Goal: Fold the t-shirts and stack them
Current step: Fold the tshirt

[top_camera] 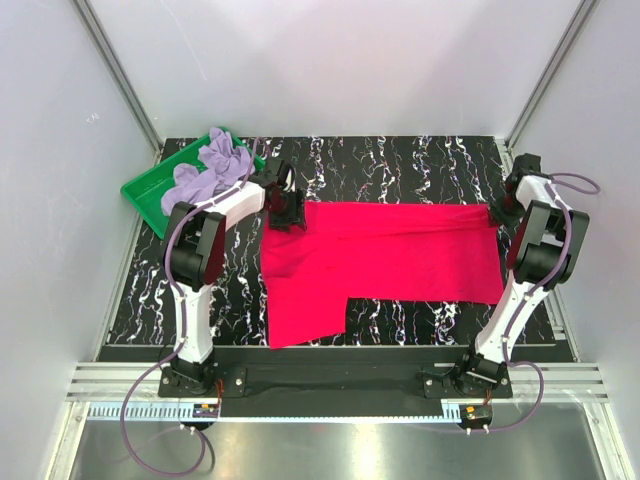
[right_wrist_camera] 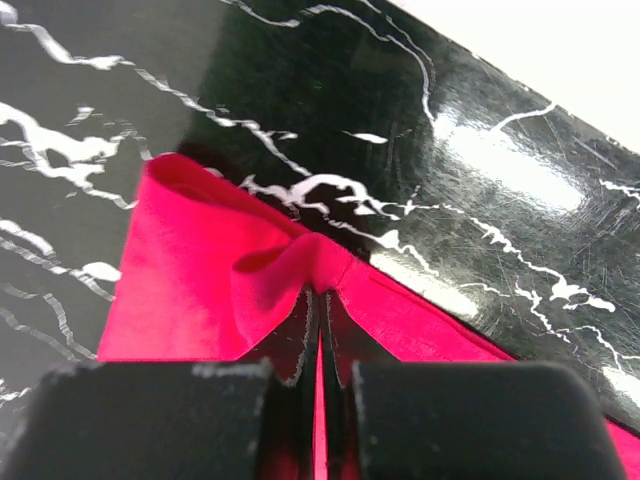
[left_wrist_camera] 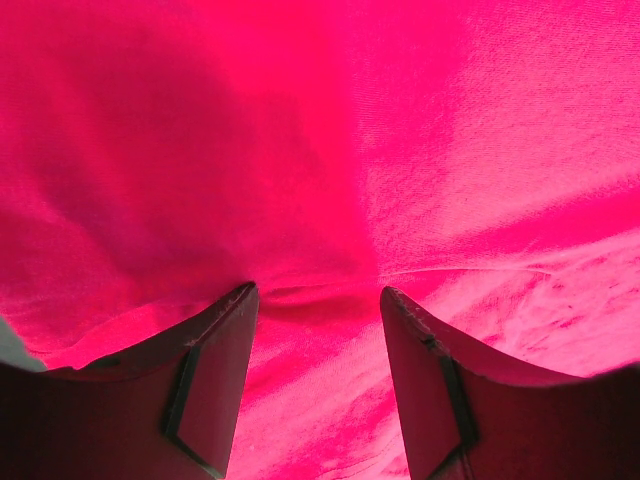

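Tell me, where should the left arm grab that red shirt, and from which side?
Probably its far left corner, from above. The red shirt lies flat on the table, so only a pinched-up bit of cloth offers a hold. The right gripper is shut on the far right corner, and the left gripper hangs open over the left one.

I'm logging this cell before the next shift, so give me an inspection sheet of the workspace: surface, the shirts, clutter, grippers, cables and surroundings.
Surface: glossy black table with white veining.
Job's things: crimson t-shirt spread across mid-table, fold unfinished; lavender t-shirt crumpled, unfolded.
Clutter: green tray at the far left corner, holding the lavender t-shirt.
Grippers: left gripper open, at the crimson t-shirt's far left corner; right gripper shut on its far right corner.
Cables: purple cables trail from both arm bases over the front ledge.
Surroundings: white walls, metal frame posts.
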`<control>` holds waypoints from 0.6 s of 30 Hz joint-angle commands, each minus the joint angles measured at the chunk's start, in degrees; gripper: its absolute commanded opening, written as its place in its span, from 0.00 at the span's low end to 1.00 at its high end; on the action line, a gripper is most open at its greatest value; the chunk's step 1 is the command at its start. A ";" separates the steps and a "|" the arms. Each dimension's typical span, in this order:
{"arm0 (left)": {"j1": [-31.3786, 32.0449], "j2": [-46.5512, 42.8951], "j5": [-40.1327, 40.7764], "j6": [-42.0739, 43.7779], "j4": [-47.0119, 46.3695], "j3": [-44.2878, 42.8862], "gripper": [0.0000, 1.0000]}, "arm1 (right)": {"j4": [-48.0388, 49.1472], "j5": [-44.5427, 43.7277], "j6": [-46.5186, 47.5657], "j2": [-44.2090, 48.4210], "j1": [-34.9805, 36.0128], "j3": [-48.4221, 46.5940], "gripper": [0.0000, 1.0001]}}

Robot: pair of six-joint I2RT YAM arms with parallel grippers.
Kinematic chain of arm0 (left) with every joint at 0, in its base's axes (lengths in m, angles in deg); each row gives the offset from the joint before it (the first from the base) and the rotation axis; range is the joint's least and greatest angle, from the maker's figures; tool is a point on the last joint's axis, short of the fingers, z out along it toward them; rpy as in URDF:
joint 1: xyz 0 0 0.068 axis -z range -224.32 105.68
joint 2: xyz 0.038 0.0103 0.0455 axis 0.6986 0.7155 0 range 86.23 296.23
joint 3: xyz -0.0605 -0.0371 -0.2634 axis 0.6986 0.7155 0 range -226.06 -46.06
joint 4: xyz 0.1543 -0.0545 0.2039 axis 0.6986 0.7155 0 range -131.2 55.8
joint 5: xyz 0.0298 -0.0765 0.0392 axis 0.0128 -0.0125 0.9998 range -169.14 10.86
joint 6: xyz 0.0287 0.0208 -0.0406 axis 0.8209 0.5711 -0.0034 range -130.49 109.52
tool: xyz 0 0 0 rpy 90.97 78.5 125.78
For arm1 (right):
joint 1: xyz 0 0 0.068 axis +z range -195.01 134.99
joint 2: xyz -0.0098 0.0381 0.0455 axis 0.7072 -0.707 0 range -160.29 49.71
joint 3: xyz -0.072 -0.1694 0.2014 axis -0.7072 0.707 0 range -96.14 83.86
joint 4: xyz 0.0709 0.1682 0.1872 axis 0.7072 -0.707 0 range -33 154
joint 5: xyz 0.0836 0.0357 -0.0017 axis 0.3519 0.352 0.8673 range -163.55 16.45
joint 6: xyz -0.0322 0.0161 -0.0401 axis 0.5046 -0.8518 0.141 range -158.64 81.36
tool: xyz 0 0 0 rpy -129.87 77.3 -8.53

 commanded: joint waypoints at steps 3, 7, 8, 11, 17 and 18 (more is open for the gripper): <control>-0.67 0.77 1.73 0.92 1.59 0.05 0.59 | -0.96 -4.52 -3.49 -1.37 -1.21 1.14 0.00; -0.67 0.16 2.08 1.19 1.59 0.49 0.59 | -2.53 -5.91 -2.70 0.39 -1.48 1.94 0.00; -0.76 0.16 2.00 1.19 1.76 0.49 0.59 | -3.50 -6.27 -2.61 0.13 -1.48 1.50 0.09; -0.76 -0.28 2.09 1.28 1.76 0.67 0.59 | -7.19 -6.54 -1.91 -0.49 -1.65 -0.96 0.21; -0.76 -0.72 2.00 1.63 1.76 1.02 0.60 | -11.68 -6.36 -2.00 2.85 -1.83 -1.06 0.22; -0.67 -0.72 1.91 1.80 2.20 0.93 0.60 | -11.68 -6.02 -1.74 3.20 -1.83 -0.71 0.20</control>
